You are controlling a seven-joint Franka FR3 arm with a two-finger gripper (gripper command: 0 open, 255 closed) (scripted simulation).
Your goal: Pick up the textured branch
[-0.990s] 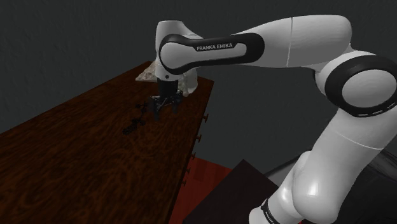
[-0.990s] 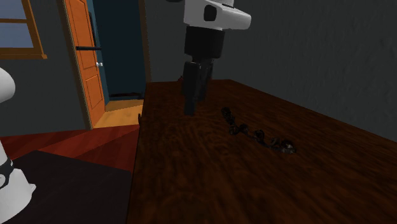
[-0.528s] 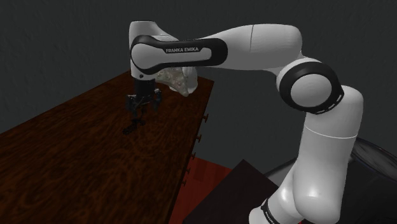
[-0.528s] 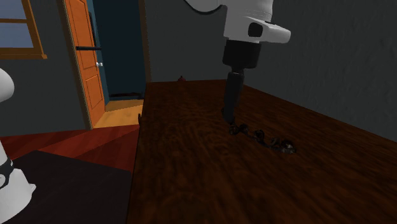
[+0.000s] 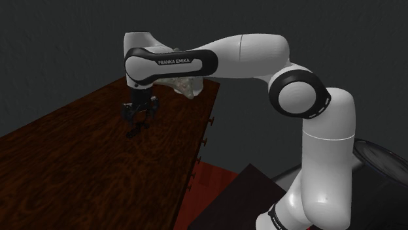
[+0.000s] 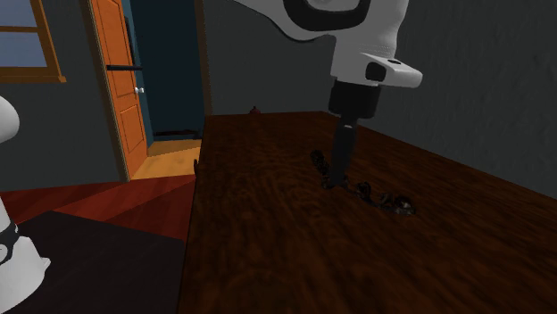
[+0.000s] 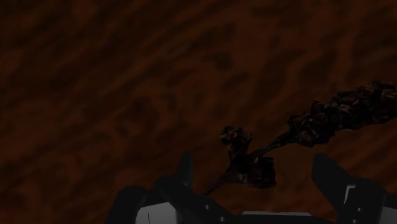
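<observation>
Textured branch point(image 5: 135, 129) point(image 6: 393, 203) point(image 7: 331, 113): dark and knobbly, lying flat on the dark wooden top point(image 5: 65, 163) point(image 6: 268, 250), toward its far end in the shoulder view and away from the edges. Gripper point(image 5: 138, 116) point(image 6: 335, 183) point(image 7: 254, 168) points straight down over one end of the branch, fingers point(image 7: 327, 170) spread, the thin end between them. Can't tell if they touch it. Pale lumpy object point(image 5: 185, 86) sits at the top's far corner. Orange door point(image 6: 116, 80) stands beyond.
</observation>
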